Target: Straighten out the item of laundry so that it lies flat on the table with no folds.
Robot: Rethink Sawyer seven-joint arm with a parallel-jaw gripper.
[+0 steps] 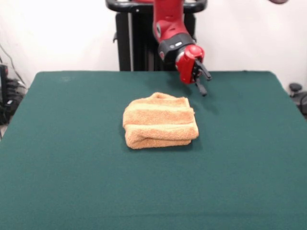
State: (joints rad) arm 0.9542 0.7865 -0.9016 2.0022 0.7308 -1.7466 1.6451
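Observation:
The orange-tan towel (159,121) lies folded over on itself near the middle of the dark green table (72,167), with a thick rolled fold along its near edge and a woven band across its top. My gripper (203,82) hangs above the table just beyond and to the right of the towel's far right corner. It is tilted, with its dark fingers (201,87) spread apart and nothing between them. It does not touch the towel.
The robot's black pedestal (129,38) stands at the table's far edge. Cables and dark equipment (7,96) sit off the table's left side, and a dark object (297,93) off its right side.

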